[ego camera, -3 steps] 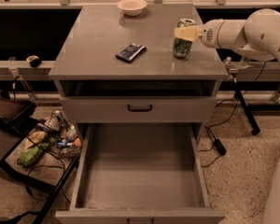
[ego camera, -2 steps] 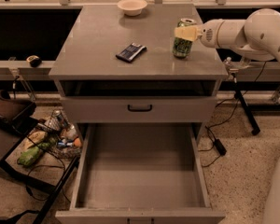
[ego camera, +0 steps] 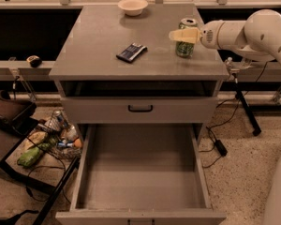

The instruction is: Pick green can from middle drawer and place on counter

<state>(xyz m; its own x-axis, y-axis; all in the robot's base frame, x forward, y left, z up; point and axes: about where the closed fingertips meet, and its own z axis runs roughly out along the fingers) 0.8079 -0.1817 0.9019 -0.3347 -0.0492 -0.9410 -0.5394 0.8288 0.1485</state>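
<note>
green can point(ego camera: 186, 45) stands upright on the desk point(ego camera: 98, 36), near the right edge and about halfway between the far right and near right corners, its silver top facing up; end effector point(ego camera: 177, 33) reaches in from beyond the right edge and is open around the upper part of the can, one pale finger lying flat across the side that faces the front edge, the other hidden behind the can; white arm point(ego camera: 246, 32) runs off past the right edge, level with the can; dark flat device point(ego camera: 131, 52) lies at a slant near the middle of the desk, well apart from the can and to its left; pale bowl point(ego camera: 133, 6) sits at the far edge, about midway between the two far corners; below the front edge, top drawer front point(ego camera: 103, 110) is pushed in, with its black handle point(ego camera: 140, 108) at the centre; below that, middle drawer point(ego camera: 140, 172) is pulled far out toward the camera, its flat grey floor and low side walls in full view; off the left edge, side table point(ego camera: 4, 121) stands low and dark, and just beside it a heap of clutter point(ego camera: 49, 137) holds a green packet and other small things too jumbled to name; off the right edge, black cable point(ego camera: 220, 146) trails across the speckled floor.
</note>
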